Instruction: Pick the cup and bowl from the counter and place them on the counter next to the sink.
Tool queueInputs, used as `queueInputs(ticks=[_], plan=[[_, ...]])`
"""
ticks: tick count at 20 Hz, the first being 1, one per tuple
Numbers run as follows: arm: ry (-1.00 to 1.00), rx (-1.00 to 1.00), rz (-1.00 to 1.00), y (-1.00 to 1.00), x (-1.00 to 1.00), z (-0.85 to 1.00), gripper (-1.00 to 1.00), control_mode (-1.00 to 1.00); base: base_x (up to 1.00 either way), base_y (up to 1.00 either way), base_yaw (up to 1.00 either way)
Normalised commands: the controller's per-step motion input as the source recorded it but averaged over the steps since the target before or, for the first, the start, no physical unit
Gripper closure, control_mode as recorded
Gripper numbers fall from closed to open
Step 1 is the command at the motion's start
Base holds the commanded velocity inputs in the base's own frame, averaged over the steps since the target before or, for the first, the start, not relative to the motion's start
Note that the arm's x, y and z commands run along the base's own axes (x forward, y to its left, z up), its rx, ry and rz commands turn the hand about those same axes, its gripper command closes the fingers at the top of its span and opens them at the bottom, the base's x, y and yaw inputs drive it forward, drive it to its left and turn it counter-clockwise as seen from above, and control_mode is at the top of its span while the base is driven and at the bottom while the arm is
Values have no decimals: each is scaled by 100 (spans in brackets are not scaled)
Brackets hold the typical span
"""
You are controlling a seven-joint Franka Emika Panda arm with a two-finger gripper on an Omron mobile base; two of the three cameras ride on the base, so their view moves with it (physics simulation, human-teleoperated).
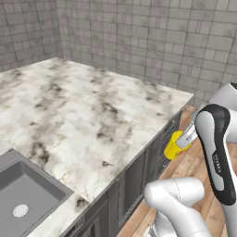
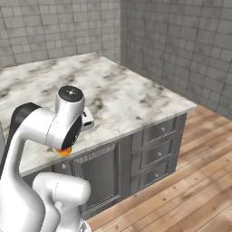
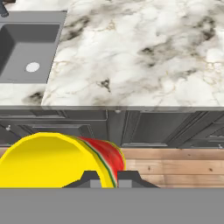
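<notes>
My gripper (image 3: 108, 180) is shut on the rim wall of the yellow cup (image 3: 48, 162), whose red-orange pattern shows on its side. In the left base view the cup (image 1: 176, 144) hangs off the counter's front edge, over the floor, at the end of my hand (image 1: 187, 136). In the right base view a sliver of the cup (image 2: 65, 152) peeks out under my arm. The white marble counter (image 1: 83, 115) (image 2: 122, 95) (image 3: 144, 52) stretches ahead. The grey sink (image 1: 18, 194) (image 3: 26, 52) is sunk in at its left end. The bowl is out of view.
Grey cabinets with drawers (image 2: 154, 149) (image 3: 131, 127) stand under the counter. A wooden floor (image 2: 181, 195) (image 1: 199, 162) lies in front of them. Grey tiled walls (image 1: 139, 37) back the counter. A dark faucet part (image 3: 3, 8) shows by the sink.
</notes>
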Motion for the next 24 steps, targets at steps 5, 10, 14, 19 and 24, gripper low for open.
queueInputs(ticks=[5, 10, 14, 19, 24], plan=[[0, 0, 0, 0, 0, 0, 100, 100, 2, 0, 67], [0, 0, 0, 0, 0, 0, 100, 100, 9, 1, 61], [0, 0, 0, 0, 0, 0, 100, 100, 44, 0, 53], [0, 0, 0, 0, 0, 0, 100, 100, 86, -45, 37], [0, 0, 0, 0, 0, 0, 100, 100, 92, -67, 21]])
